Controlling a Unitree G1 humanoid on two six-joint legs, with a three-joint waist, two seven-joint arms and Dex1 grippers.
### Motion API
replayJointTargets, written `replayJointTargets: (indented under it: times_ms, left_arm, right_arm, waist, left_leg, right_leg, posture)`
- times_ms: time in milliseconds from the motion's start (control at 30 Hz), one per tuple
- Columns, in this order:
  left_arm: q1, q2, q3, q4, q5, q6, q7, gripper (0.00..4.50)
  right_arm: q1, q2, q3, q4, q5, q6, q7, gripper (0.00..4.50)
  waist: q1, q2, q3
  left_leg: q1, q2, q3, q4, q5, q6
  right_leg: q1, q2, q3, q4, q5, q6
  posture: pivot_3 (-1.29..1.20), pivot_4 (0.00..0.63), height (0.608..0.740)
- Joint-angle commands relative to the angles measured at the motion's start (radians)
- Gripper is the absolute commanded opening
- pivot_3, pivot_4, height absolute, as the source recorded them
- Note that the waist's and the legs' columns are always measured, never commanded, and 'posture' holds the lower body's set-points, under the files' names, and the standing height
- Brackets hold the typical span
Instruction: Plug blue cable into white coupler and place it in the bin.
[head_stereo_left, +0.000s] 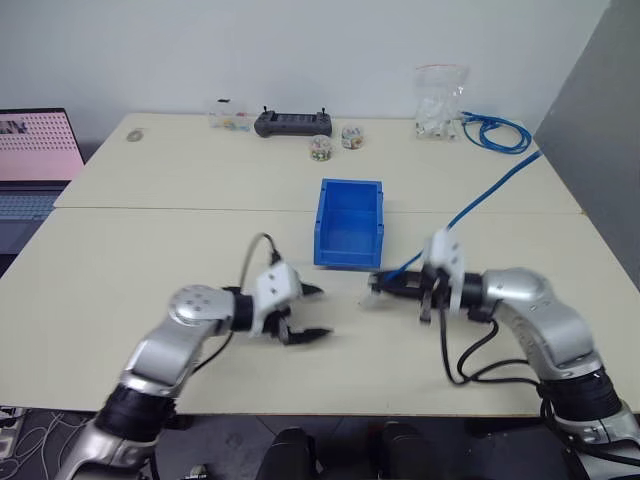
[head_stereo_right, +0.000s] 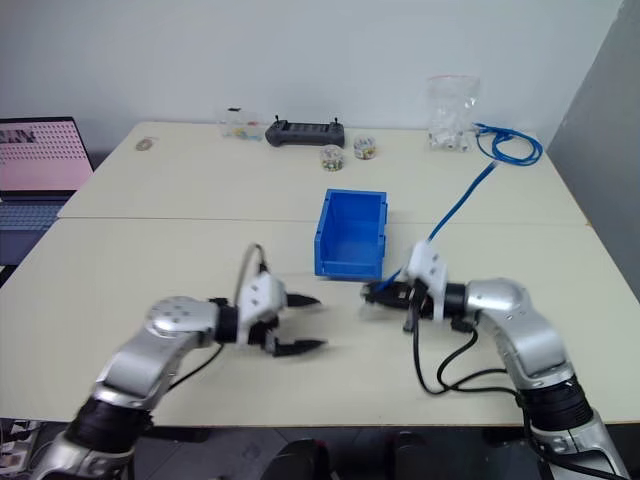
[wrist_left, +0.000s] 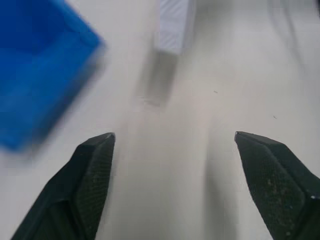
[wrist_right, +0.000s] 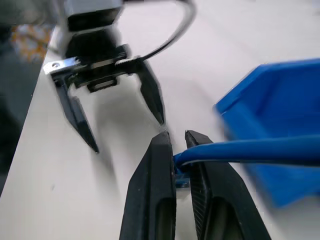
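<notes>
A pale table stands against a white wall. The right gripper (wrist_right: 174, 145) pinches the blue cable (head_stereo_left: 487, 196) at its plug end, near the bin (head_stereo_left: 349, 222); its free length trails far-right. Light and floppy, it seems best held close behind the plug. The left gripper (head_stereo_left: 313, 313) is spread, holding nothing.

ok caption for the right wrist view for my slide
Right end effector shut on the blue cable beside the bin, left end effector open opposite.
</notes>
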Motion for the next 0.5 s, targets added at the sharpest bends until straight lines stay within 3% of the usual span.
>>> replayJointTargets:
  times_ms: [33,267,333,367,500]
  left_arm:
    - [-0.058,-0.022,0.079,-0.112,-0.036,0.118,0.138,4.5]
    - [-0.177,-0.034,0.05,-0.053,-0.001,0.145,0.213,4.5]
    - [-0.203,-0.036,0.032,-0.016,0.019,0.121,0.22,4.5]
    - [-0.212,-0.037,0.025,-0.004,0.022,0.116,0.223,4.5]
    - [-0.216,-0.028,0.021,0.012,0.026,0.109,0.229,4.5]
  right_arm:
    - [-0.137,0.053,-0.095,0.031,0.089,0.071,-0.111,0.11]
    - [-0.49,0.204,0.01,0.556,-0.094,-0.038,-0.22,0.11]
    - [-0.594,0.21,0.058,0.764,-0.176,-0.089,-0.209,0.81]
    - [-0.626,0.197,0.072,0.827,-0.199,-0.105,-0.184,0.94]
    - [-0.654,0.121,0.078,0.876,-0.218,-0.107,-0.081,1.93]
  waist:
    - [0.0,0.0,0.0]
    - [-0.017,0.0,0.002]
    - [-0.02,0.0,0.002]
    - [-0.021,0.0,0.002]
    - [-0.012,0.0,0.002]
  left_leg:
    - [0.0,0.0,0.0,0.0,0.0,0.0]
    - [0.0,0.0,0.002,-0.001,0.0,0.0]
    - [-0.002,-0.001,0.004,-0.001,0.0,0.0]
    - [-0.003,-0.001,0.004,-0.001,0.0,0.0]
    - [-0.012,-0.001,0.004,-0.001,0.001,-0.001]
  right_leg:
    - [0.0,0.0,0.0,0.0,0.0,0.001]
    - [-0.002,0.0,0.001,0.001,0.002,-0.004]
    - [-0.006,0.0,0.002,0.003,0.003,-0.004]
    - [-0.006,0.0,0.002,0.003,0.003,-0.005]
    - [-0.014,0.0,0.002,0.002,0.003,-0.005]
  posture:
    - [0.0,0.15,0.74]
    - [0.0,0.15,0.74]
    - [0.0,0.15,0.74]
    - [0.0,0.15,0.74]
    - [0.0,0.15,0.74]
